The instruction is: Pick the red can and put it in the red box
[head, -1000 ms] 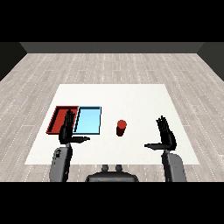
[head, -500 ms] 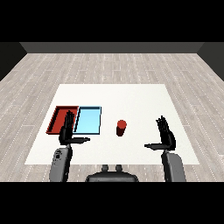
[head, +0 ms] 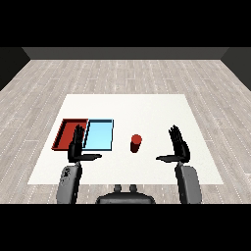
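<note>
A small red can [head: 136, 142] stands upright on the white table [head: 147, 108], just right of the trays. The red tray [head: 66, 132] lies at the left, with the light blue tray [head: 99, 134] beside it on its right. My right hand [head: 179, 146] is raised to the right of the can, fingers straight and thumb pointing toward it, well apart from it. My left hand [head: 76, 147] is raised in front of the seam between the two trays, fingers straight, covering part of their near edges. Neither hand holds anything.
Both grey forearms [head: 187, 182] rise from the table's near edge. Grey plank floor surrounds the table on all sides.
</note>
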Robot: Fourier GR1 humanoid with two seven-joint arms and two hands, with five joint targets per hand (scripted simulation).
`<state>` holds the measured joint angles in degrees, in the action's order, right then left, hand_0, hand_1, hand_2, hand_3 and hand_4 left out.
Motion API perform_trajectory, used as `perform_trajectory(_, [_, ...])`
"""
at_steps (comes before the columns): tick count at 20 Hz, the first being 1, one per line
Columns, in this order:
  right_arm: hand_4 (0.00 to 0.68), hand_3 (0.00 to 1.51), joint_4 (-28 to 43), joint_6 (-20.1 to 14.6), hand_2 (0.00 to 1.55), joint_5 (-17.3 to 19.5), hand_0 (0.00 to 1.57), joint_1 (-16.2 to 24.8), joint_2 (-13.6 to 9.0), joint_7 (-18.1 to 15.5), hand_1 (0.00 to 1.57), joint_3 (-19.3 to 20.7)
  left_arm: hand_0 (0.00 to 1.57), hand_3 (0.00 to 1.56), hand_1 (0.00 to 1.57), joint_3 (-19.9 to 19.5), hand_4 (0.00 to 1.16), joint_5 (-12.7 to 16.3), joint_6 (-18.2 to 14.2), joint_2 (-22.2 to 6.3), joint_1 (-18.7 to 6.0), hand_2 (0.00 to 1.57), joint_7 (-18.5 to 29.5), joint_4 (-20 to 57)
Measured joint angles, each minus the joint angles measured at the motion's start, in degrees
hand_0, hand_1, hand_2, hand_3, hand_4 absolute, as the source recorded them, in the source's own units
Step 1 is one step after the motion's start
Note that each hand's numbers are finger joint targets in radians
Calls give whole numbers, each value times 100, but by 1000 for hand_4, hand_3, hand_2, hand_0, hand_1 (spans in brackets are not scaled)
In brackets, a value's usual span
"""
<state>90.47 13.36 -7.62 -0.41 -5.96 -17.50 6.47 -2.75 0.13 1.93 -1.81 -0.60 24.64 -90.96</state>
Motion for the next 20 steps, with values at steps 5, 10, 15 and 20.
perform_trajectory(5, [0,0,-492,-124,0,5,0,-376,176,78,0,-79,0,0,0,-89,0,63,23,-66,-116,0,-10,116])
perform_trajectory(10, [0,0,-980,-119,0,13,0,-601,300,-63,0,-159,0,0,0,-59,0,137,41,-54,-91,0,-143,-9])
perform_trajectory(15, [0,0,-1184,-192,0,-9,0,-709,453,-91,0,-270,0,0,0,-87,0,170,-10,-46,-189,0,-213,15])
perform_trajectory(20, [0,0,-1530,-410,0,22,0,-829,552,-330,0,-512,0,0,0,-139,0,211,51,-86,-155,0,-44,128])
